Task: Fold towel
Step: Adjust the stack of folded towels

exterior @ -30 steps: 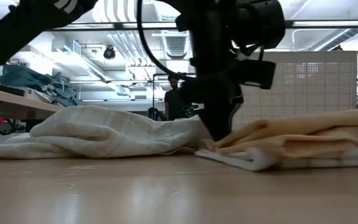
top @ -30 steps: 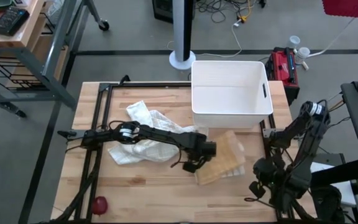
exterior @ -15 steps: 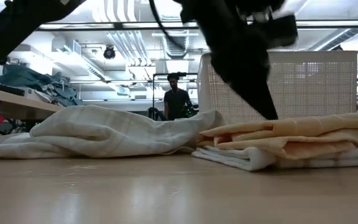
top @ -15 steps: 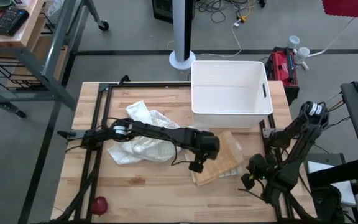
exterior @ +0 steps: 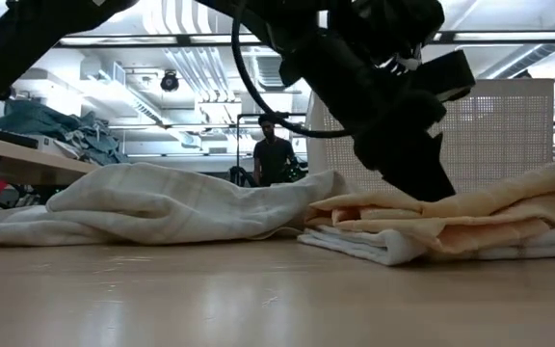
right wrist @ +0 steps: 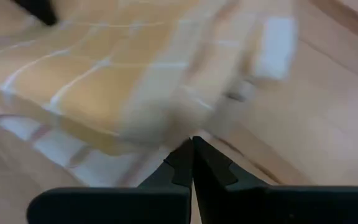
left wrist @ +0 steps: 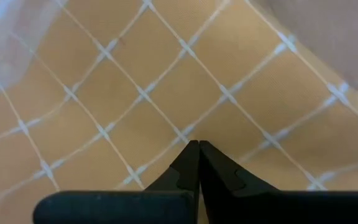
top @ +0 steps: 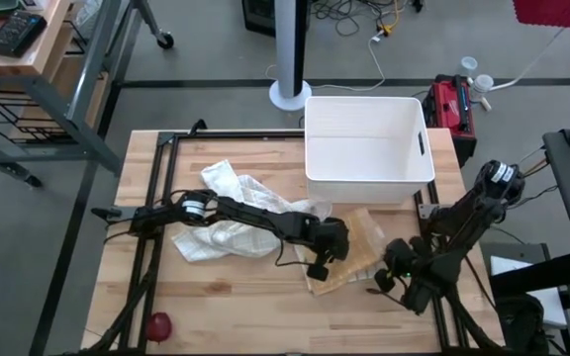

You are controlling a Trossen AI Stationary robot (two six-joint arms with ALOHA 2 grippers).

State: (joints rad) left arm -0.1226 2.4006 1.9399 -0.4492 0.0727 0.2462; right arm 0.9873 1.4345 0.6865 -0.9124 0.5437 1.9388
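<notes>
Folded towel: we see the orange towel (top: 349, 254) with its white grid lying folded at the lower centre of the high view, just below the bin; in the low view (exterior: 470, 226) it sits at the right as a flat stack of layers.
Left gripper: we find the left gripper (top: 321, 264) at the towel's left edge, its jaws pressed together with the tips down on the checked cloth (left wrist: 166, 81); no cloth shows between them.
Right gripper: the right gripper (top: 384, 280) sits at the towel's lower right corner, jaws pressed together, tips at the cloth's edge (right wrist: 104, 87); we cannot tell whether they touch it.
Loose cloth: a crumpled white cloth (top: 228, 213) lies left of the folded towel, under the left arm.
Bin: a white bin (top: 367, 148) stands at the upper centre.
Table: the wooden table (top: 236, 297) carries all of this.
Small item: a red round object (top: 157, 323) rests at the lower left.
Background: a person (exterior: 274, 154) stands far back in the low view.
</notes>
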